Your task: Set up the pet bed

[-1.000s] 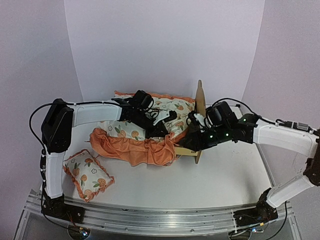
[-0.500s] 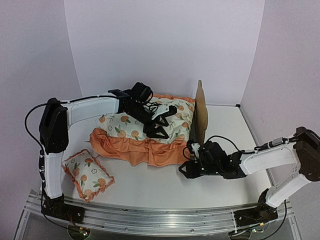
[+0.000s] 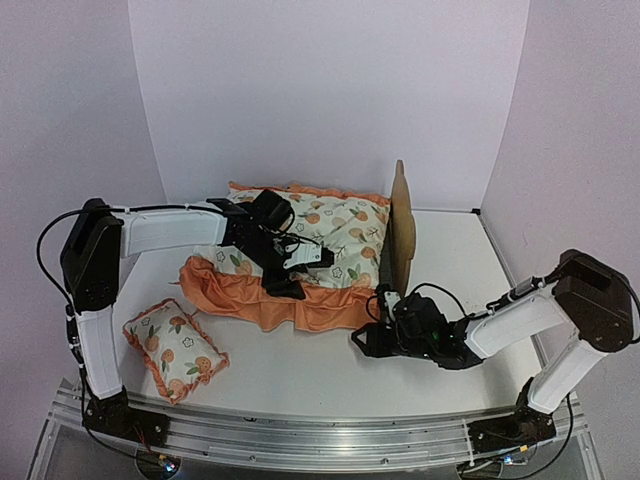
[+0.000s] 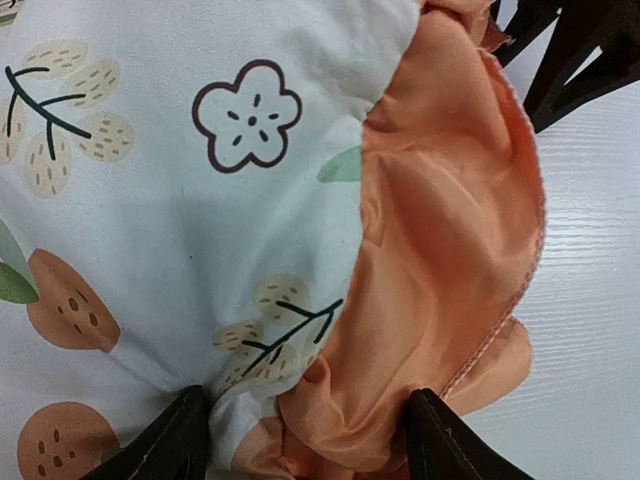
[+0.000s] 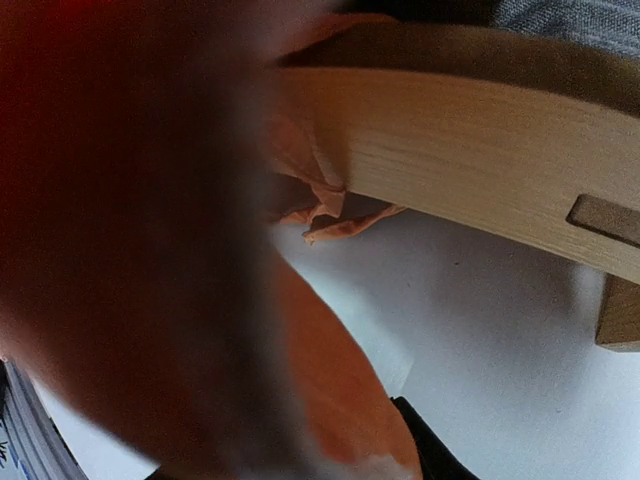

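Left gripper straddles the cushion edge, fingertips cropped; we cannot judge either grip. Orange blur masks our right gripper.

A white table with a faint wood grain fills the floor of the scene, closed in by a plain white back wall and two pale lilac side walls (angled outward). An aluminium rail runs along the table's near edge. The light is soft and even.
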Robot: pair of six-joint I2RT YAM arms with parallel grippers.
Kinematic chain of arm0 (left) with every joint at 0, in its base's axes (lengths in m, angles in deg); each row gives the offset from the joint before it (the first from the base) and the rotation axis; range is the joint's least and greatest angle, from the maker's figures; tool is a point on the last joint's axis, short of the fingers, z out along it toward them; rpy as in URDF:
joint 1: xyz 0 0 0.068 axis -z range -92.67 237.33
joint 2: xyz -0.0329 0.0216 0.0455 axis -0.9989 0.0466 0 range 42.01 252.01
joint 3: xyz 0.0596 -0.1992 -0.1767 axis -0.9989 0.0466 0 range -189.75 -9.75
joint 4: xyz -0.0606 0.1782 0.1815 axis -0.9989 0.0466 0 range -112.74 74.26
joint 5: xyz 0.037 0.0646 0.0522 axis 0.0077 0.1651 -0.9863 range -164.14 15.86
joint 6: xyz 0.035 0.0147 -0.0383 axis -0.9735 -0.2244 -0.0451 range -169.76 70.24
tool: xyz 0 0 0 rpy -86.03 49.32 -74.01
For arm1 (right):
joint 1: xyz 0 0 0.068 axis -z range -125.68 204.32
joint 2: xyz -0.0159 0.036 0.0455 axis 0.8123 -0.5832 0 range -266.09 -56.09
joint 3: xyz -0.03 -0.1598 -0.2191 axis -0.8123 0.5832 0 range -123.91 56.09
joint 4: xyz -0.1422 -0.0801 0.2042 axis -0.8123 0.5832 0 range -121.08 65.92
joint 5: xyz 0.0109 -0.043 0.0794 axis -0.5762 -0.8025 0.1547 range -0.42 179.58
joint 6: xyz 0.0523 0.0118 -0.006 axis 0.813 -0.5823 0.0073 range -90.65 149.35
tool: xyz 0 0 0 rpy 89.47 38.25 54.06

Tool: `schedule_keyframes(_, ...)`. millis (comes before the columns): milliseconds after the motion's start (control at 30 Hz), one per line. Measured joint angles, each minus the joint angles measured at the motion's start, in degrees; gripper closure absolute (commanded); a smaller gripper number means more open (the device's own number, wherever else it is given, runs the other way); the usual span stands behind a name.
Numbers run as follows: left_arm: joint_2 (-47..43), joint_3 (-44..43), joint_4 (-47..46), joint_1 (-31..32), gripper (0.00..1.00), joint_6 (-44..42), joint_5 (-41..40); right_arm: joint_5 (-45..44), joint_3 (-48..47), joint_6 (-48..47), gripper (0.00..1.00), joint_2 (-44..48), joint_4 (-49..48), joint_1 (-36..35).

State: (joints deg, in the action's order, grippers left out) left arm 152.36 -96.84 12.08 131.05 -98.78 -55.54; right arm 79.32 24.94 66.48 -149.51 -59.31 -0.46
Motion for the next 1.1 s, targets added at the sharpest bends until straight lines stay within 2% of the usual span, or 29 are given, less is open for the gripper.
schedule_keyframes(167,1.7,0.0,-2.2,0.3,0.47,-0.6,-2.8,0.0,0.9,0.6,0.51,0.0,-1.5,0.0)
schedule_keyframes(433,3.6,0.7,-3.7,1.8,0.60,-0.4,-4.4,-0.3,2.2,0.9,0.51,0.3,-1.7,0.0)
schedule_keyframes(733,4.3,0.2,-1.8,2.2,1.00,0.5,-3.1,-0.9,2.2,0.7,0.51,2.3,-1.6,0.0)
schedule_keyframes(900,5.5,-2.9,3.7,2.3,1.00,3.1,0.0,-1.4,2.2,0.0,0.51,3.8,0.0,0.0)
schedule_keyframes(1100,11.3,-15.2,14.1,2.9,1.00,8.1,0.7,-2.1,2.5,-3.2,0.51,9.9,3.3,0.0)
